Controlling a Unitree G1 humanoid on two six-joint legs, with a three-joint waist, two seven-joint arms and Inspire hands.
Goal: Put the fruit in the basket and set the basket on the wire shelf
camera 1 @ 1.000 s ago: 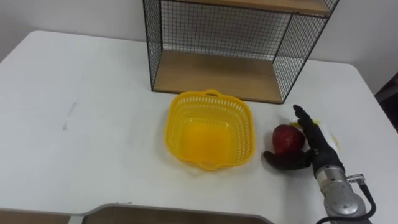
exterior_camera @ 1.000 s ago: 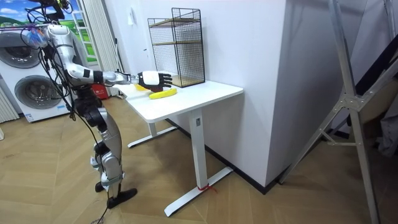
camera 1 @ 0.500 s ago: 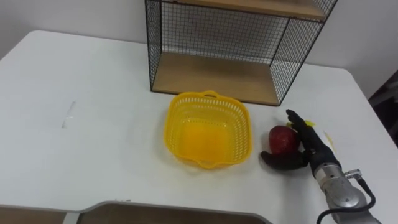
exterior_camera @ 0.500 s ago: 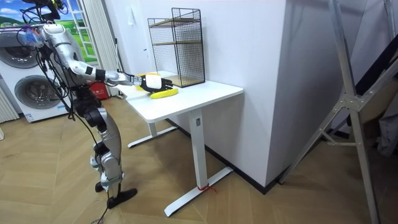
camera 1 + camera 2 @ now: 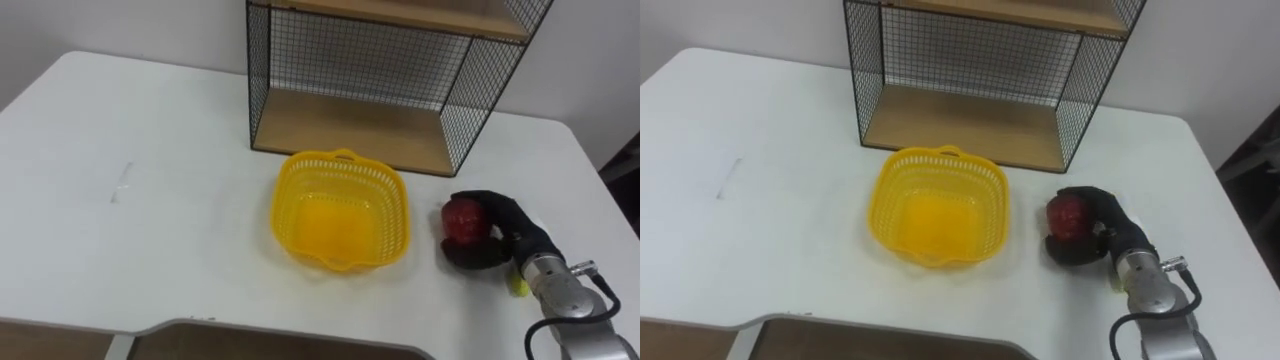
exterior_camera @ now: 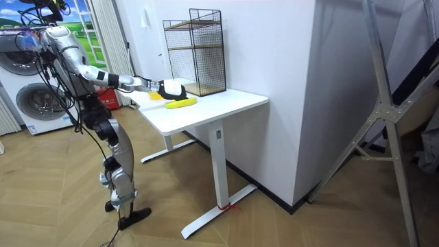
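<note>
The right hand [image 5: 506, 226], which a second earlier had been held with straight fingers beside the apple [image 5: 461, 221], was seen clamped on it, its dark fingers curled over the top of the fruit and the thumb tucked against its lower side. The apple, round, red and glossy, was seen against the white table [image 5: 150, 150], just right of the basket [image 5: 283, 196] and apart from it; whether it had been raised off the surface could not be told. The whole scene had been shifted slightly in the eye view by the camera. The basket, of bright yellow plastic with slotted walls, a wavy rim and a small loop handle, was left empty in front of the wire shelf [image 5: 368, 62], whose black mesh sides were fitted round smooth wooden boards. Of the banana [image 5: 519, 287] only a small yellow tip was shown beneath the wrist; in the room view it was seen whole, curved, on the table's edge under the outstretched arm.
</note>
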